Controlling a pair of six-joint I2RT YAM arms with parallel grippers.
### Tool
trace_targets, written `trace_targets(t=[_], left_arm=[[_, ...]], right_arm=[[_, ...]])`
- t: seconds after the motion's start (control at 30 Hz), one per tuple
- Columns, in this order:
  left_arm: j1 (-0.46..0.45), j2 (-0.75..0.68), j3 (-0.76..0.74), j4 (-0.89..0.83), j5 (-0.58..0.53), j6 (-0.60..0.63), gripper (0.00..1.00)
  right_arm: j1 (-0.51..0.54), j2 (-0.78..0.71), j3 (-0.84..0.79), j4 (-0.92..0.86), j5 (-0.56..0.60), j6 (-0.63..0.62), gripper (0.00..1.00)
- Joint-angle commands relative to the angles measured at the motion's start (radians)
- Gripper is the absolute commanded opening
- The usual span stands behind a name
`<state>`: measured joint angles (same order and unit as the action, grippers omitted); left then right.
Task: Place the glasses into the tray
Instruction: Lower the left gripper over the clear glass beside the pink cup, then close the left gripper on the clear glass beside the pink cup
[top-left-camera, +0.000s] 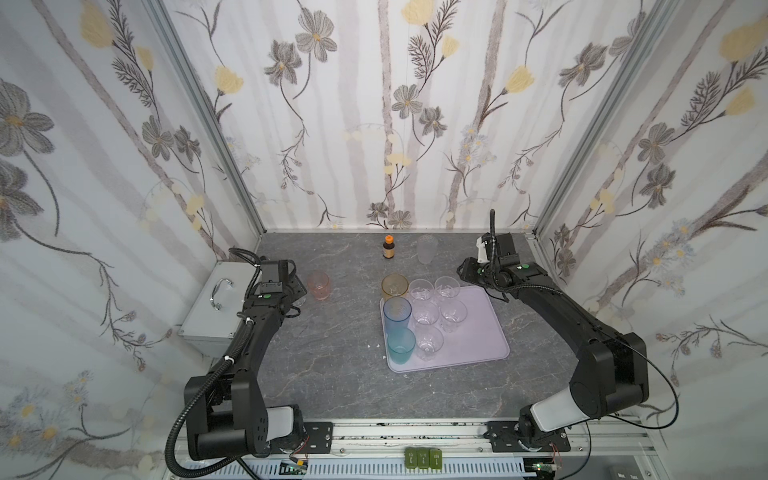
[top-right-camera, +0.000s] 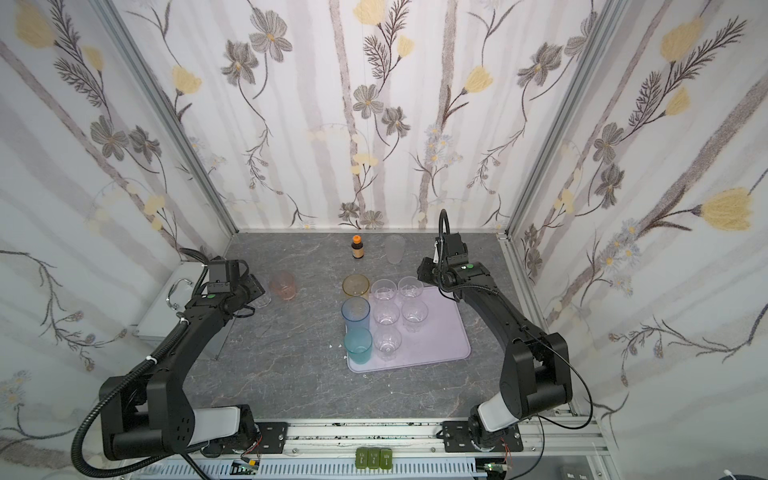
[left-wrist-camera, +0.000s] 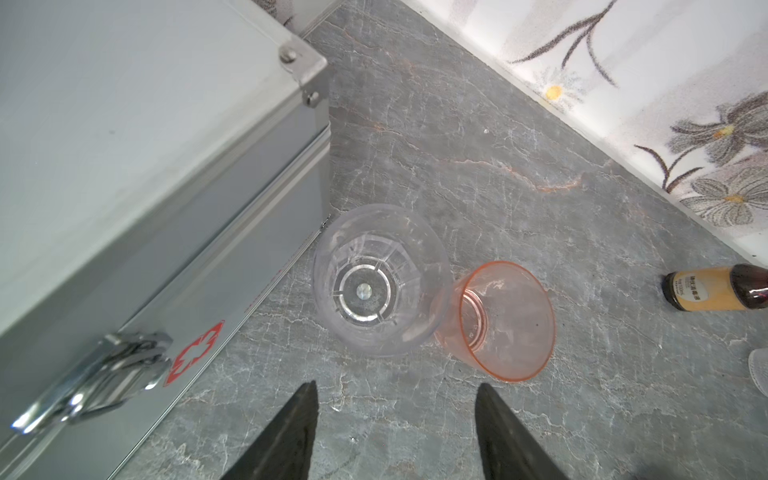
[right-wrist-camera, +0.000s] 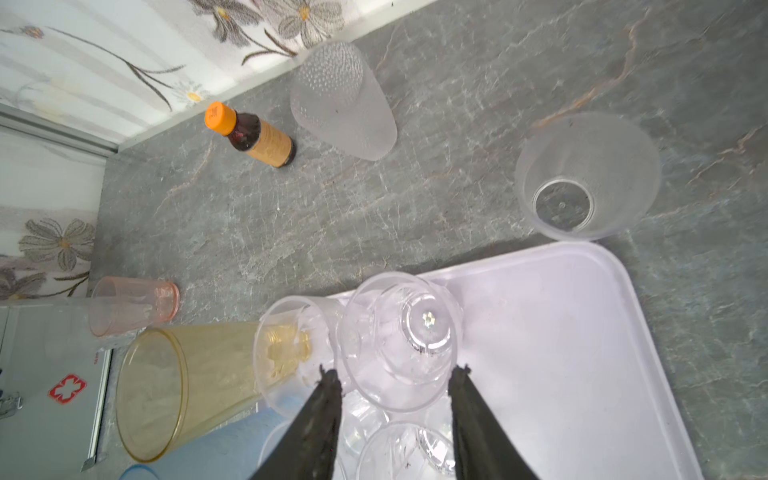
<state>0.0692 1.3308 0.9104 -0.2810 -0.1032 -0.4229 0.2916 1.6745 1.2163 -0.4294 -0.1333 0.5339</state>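
Observation:
The lilac tray (top-left-camera: 478, 332) holds amber (top-left-camera: 395, 286), blue (top-left-camera: 397, 313) and teal (top-left-camera: 401, 345) glasses and several clear ones. My right gripper (right-wrist-camera: 395, 370) hangs open over the tray's far edge, its tips on either side of the rim of a clear glass (right-wrist-camera: 399, 332) standing in the tray. My left gripper (left-wrist-camera: 395, 388) is open and empty, just short of a clear glass (left-wrist-camera: 380, 280) on the table. A pink glass (left-wrist-camera: 498, 320) touches that one. Also outside the tray are a frosted glass (top-left-camera: 427, 248) and a clear one (right-wrist-camera: 586, 178).
A silver metal case (top-left-camera: 216, 303) with a handle lies close to the left arm, and its edge (left-wrist-camera: 266, 232) sits right beside the clear glass. A small brown bottle (top-left-camera: 388, 247) with an orange cap stands near the back wall. Walls close in three sides.

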Motion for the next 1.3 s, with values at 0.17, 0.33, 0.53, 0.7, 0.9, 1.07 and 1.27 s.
trace_targets(t=[0.17, 0.33, 0.53, 0.7, 0.9, 1.07, 1.27], left_arm=[[-0.011, 0.118, 0.083, 0.006, -0.151, 0.003, 0.61], [-0.034, 0.178, 0.115, 0.008, -0.142, 0.012, 0.59], [-0.039, 0.201, 0.13, 0.008, -0.132, 0.015, 0.55], [-0.057, 0.121, 0.06, 0.003, -0.204, 0.025, 0.52], [-0.057, 0.121, 0.019, 0.003, -0.231, 0.023, 0.58], [-0.057, 0.191, 0.052, 0.006, -0.224, 0.016, 0.59], [-0.072, 0.237, 0.099, 0.011, -0.188, 0.022, 0.55]], right_arm=[[0.001, -0.024, -0.024, 0.073, -0.028, -0.007, 0.45], [0.001, -0.013, -0.041, 0.089, -0.04, -0.004, 0.45], [0.001, -0.01, -0.063, 0.1, -0.042, -0.002, 0.45], [0.001, -0.01, -0.069, 0.101, -0.041, 0.0, 0.45], [0.01, 0.012, -0.032, 0.114, -0.051, 0.024, 0.45], [0.03, 0.021, -0.005, 0.097, -0.045, 0.024, 0.46], [0.043, 0.018, -0.012, 0.093, -0.037, 0.027, 0.46]])
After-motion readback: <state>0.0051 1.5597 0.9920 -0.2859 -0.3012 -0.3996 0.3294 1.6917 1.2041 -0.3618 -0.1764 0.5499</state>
